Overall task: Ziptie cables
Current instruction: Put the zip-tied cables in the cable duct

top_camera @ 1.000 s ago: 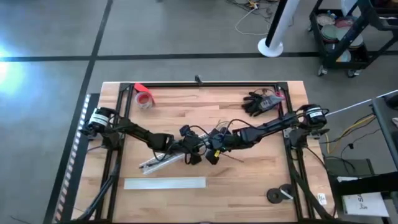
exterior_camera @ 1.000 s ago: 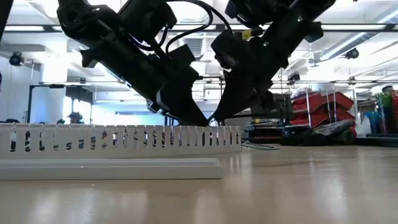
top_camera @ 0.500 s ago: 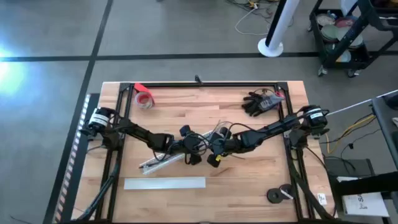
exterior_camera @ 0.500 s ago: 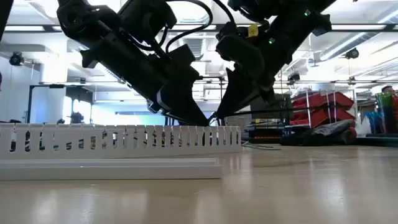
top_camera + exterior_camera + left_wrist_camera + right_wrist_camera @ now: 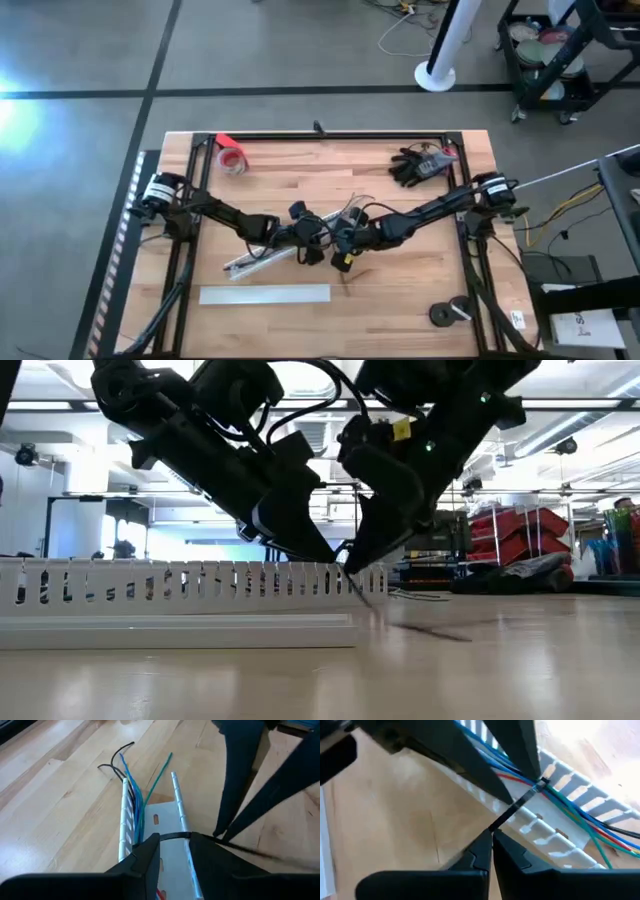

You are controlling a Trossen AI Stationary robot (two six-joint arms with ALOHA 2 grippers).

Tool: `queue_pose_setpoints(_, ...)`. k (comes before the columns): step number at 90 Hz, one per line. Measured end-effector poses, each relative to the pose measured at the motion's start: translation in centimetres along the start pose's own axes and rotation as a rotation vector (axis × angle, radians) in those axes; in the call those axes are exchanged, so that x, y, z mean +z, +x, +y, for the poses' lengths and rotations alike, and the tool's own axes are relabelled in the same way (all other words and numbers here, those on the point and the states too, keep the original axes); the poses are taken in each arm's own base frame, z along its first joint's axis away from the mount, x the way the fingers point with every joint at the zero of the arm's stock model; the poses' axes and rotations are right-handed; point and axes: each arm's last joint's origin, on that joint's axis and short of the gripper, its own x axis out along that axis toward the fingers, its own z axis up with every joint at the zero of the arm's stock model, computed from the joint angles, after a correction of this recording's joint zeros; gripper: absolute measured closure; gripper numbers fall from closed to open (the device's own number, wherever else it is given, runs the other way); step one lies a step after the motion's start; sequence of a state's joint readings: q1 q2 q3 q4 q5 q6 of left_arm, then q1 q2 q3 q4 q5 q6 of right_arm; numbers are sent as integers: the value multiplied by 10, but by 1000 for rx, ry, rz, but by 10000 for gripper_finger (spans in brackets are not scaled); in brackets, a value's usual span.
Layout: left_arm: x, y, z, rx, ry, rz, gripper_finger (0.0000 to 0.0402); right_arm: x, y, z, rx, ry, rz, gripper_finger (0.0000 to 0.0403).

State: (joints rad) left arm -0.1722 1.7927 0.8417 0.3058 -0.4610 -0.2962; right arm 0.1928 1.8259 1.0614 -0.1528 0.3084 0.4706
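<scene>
Right tool [image 5: 491, 836] apparently pulled zip tie [image 5: 516, 810] lower

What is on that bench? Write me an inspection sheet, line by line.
Surface: wooden table, black frame rails.
Job's things: black zip tie looped at the cables, which lie in a slotted white duct.
Clutter: flat white strip, red tape roll, black gloves.
Claws: right claw pinches the zip tie's tail; left claw over the duct.
Cables: blue, green and dark ends stick out past the duct.
Surroundings: cart and white post base on the floor.
</scene>
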Motion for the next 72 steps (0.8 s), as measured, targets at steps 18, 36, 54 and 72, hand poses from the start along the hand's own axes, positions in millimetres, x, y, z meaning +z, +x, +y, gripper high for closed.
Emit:
queue_pose_setpoints(18,0,0,0,0,0,0,303,3,-1,1,-15,-4,5,403)
queue_pose_setpoints(36,0,0,0,0,0,1,303,4,-5,-2,-12,69,19,400)
queue_pose_setpoints(54,0,0,0,2,2,4,303,14,-13,-7,66,146,28,344)
queue_pose_setpoints(72,0,0,0,2,2,5,303,14,-9,-14,69,208,47,329)
